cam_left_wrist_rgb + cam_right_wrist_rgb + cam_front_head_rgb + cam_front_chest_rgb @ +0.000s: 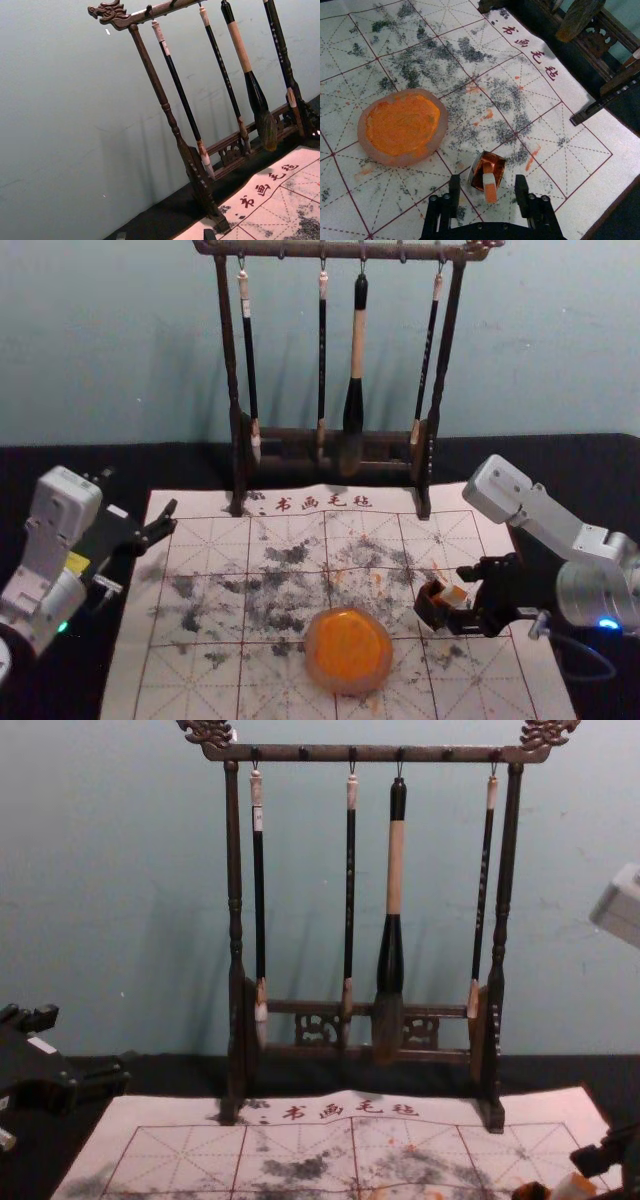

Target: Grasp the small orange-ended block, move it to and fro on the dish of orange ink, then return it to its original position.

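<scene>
Low in the right wrist view, the right gripper (487, 184) is holding its jaws spread, the block (490, 194) resting between them at a coppery box (497, 166). Looking light and stiff, perhaps slippery with ink, it is inviting a pinch on its pale sides. That view is showing the whole dish (402, 127), middle left; the chest view is giving the block's side, lower right. The left gripper (169, 518) is idling, spread, at the head view's left.

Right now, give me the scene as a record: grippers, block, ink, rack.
right_gripper: open, around block, not clamped
left_gripper: open, by the mat's left edge
block: orange-ended, at small brown holder
ink_dish: orange ink, on mat, left of holder in head view
rack: behind, four brushes hanging
stage: block put back and released
</scene>
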Controlling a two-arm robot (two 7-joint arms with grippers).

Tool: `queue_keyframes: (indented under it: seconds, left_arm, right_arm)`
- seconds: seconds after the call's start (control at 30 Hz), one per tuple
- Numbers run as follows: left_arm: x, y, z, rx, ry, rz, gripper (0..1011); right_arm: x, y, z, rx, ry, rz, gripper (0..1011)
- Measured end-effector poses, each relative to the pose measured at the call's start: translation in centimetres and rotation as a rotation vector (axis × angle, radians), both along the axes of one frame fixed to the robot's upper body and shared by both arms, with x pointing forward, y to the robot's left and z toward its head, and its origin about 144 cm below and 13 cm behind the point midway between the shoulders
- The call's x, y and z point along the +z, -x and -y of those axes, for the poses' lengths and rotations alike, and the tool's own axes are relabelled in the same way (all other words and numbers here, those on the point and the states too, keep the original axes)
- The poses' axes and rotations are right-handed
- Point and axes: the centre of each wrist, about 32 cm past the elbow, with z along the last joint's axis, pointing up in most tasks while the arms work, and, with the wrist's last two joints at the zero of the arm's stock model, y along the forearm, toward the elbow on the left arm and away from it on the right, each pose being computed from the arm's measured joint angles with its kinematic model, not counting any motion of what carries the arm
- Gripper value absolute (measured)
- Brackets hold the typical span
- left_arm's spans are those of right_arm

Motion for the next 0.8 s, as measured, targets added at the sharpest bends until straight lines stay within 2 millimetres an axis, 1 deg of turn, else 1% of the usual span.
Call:
queue_keyframes:
  seconds: [0.03,0.07,0.13,0.2,0.23,0.27,0.43,0.63,0.77,0.8]
  left_arm:
    - [0.0,0.0,0.0,0.0,0.0,0.0,1001]
    - [0.0,0.0,0.0,0.0,0.0,0.0,1001]
    - [0.0,0.0,0.0,0.0,0.0,0.0,1001]
    - [0.0,0.0,0.0,0.0,0.0,0.0,1001]
    - [0.0,0.0,0.0,0.0,0.0,0.0,1001]
    - [0.0,0.0,0.0,0.0,0.0,0.0,1001]
    - [0.0,0.0,0.0,0.0,0.0,0.0,1001]
    - [0.0,0.0,0.0,0.0,0.0,0.0,1002]
    - [0.0,0.0,0.0,0.0,0.0,0.0,1001]
    - [0.0,0.0,0.0,0.0,0.0,0.0,1001]
  right_arm:
    - [0.0,0.0,0.0,0.0,0.0,0.0,658]
    - [0.0,0.0,0.0,0.0,0.0,0.0,715]
    - [0.0,0.0,0.0,0.0,0.0,0.0,758]
    - [0.0,0.0,0.0,0.0,0.0,0.0,833]
    - [0.0,0.0,0.0,0.0,0.0,0.0,833]
    - [0.0,0.0,0.0,0.0,0.0,0.0,886]
    - [0.0,0.0,0.0,0.0,0.0,0.0,995]
    - [-0.06,0.24,0.21,-0.013,-0.037,0.024,1000]
    - [-0.07,0.65,0.6,-0.048,-0.126,0.085,1000]
    - [-0.17,0.96,0.75,-0.075,-0.169,0.132,1000]
